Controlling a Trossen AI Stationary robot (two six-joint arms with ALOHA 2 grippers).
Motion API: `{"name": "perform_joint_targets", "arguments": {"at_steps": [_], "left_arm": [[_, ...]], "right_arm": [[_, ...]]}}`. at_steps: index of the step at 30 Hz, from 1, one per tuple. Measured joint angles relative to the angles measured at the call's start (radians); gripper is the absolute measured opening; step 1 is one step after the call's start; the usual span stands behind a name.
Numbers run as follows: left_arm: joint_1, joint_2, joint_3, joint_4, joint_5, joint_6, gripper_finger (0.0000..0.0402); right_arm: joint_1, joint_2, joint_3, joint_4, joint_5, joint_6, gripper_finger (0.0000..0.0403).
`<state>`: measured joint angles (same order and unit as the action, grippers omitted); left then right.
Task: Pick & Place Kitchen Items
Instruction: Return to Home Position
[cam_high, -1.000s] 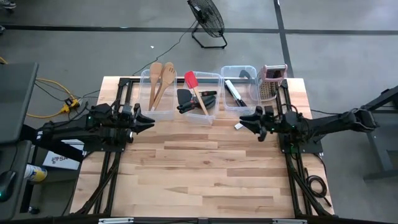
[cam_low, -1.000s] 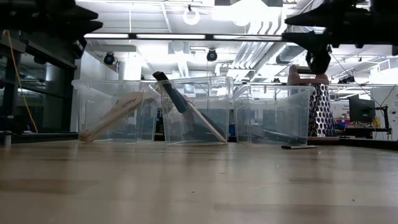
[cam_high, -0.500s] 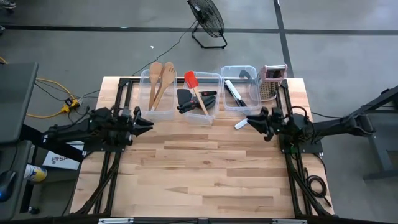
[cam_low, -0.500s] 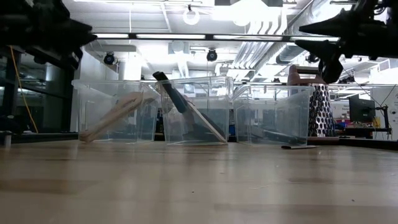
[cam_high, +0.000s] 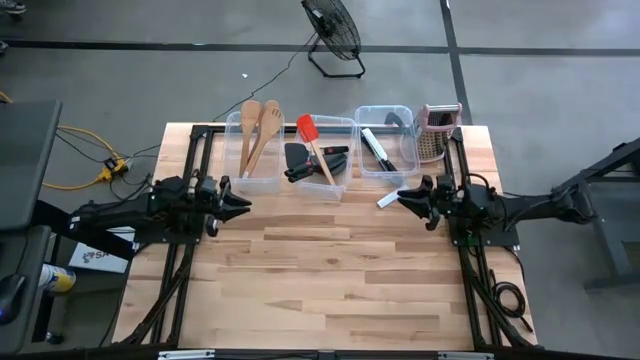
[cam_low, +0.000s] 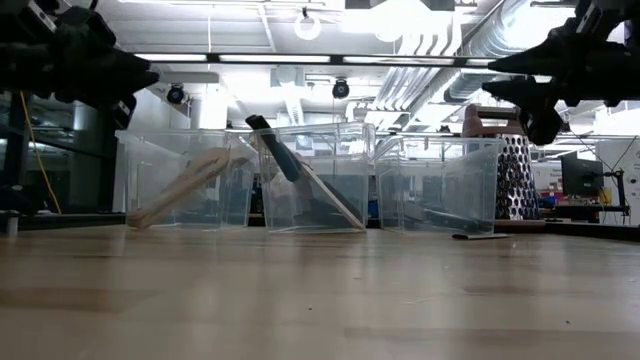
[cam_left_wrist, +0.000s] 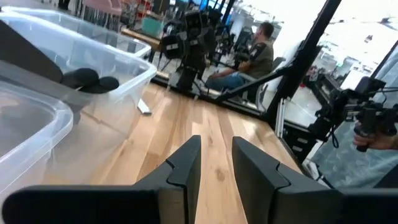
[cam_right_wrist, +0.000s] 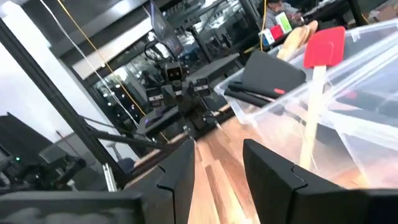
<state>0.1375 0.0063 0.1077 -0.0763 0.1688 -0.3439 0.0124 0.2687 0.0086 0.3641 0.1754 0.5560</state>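
Note:
Three clear bins stand in a row at the table's far side. The left bin (cam_high: 255, 150) holds pale wooden spoons (cam_high: 258, 125) leaning on its wall. In the middle bin (cam_high: 320, 160) are a red-headed spatula (cam_high: 308, 128) and black turners (cam_right_wrist: 273, 74). Dark-handled knives (cam_high: 378, 148) lie in the right bin (cam_high: 385, 140). My left gripper (cam_high: 243, 202) hovers open near the left bin, pointing level across the table, nothing between its fingers (cam_left_wrist: 186, 162). My right gripper (cam_high: 403, 195) hovers open near the right bin, facing the left one, also empty (cam_right_wrist: 217, 146).
A metal box grater (cam_high: 438, 132) stands at the far right corner beside the right bin. A small flat item (cam_high: 385, 200) lies on the wood just in front of that bin. The near half of the table (cam_high: 330, 290) is bare wood. People sit in the room beyond (cam_left_wrist: 255, 56).
Both grippers have sunk lower above the table. The right one has also drawn back toward the table's right edge. Neither has turned, and the gaps between their fingers look the same. The bins and utensils have stayed put.

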Motion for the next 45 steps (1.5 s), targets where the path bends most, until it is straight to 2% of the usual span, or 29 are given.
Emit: {"name": "perform_joint_targets", "arguments": {"at_steps": [7, 14, 21, 30, 35, 40, 45], "left_arm": [[0.0, 0.0, -0.09, 0.145, -0.001, -0.031, 0.009], [0.0, -0.001, -0.093, 0.145, -0.028, -0.061, 0.009], [0.0, -0.001, -0.094, 0.114, -0.03, -0.174, 0.009], [0.0, 0.005, -0.096, 0.115, -0.053, -0.177, 0.009], [0.0, 0.005, -0.096, 0.112, -0.12, -0.097, 0.009], [0.0, 0.005, -0.097, 0.123, -0.117, -0.02, 0.009], [0.0, 0.005, -0.097, 0.13, -0.072, 0.088, 0.009]], "right_arm": [[0.0, -0.089, 0.0, -0.185, -0.01, 0.017, 0.0128], [0.0, -0.178, -0.001, -0.327, -0.127, 0.017, 0.0128], [-0.002, -0.226, -0.001, -0.344, -0.176, -0.048, 0.0128], [-0.033, -0.225, -0.002, -0.349, -0.181, -0.107, 0.0128], [-0.052, -0.225, -0.002, -0.35, -0.181, -0.139, 0.0128], [-0.052, -0.225, -0.002, -0.351, -0.181, -0.141, 0.0128], [-0.052, -0.225, -0.002, -0.348, -0.193, -0.139, 0.0128]]}}
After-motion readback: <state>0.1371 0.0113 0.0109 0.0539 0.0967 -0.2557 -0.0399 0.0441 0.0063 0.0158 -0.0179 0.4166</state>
